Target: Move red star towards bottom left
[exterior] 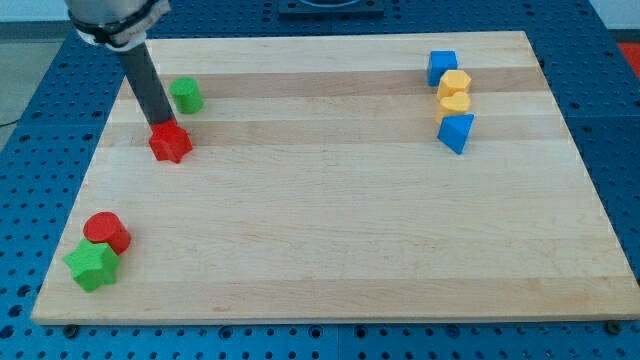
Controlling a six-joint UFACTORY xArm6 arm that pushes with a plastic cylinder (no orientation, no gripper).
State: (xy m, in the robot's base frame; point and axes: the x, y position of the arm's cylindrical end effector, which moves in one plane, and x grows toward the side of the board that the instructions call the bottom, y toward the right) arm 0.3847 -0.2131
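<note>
While my tip (163,126) is pressing bare against the red star's (171,143) upper edge, the star is sitting just below it; pushing off-centre risks it spinning away rightward, missing the red cylinder (106,232) and green star (93,265) far below.

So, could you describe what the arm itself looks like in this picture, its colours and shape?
Only the arm's end shows: a rounded grey housing at the view's top left, and from it a straight dark, almost black rod of plain cylindrical shape. My tip is its blunt lower end. No cables or markings are visible.
</note>
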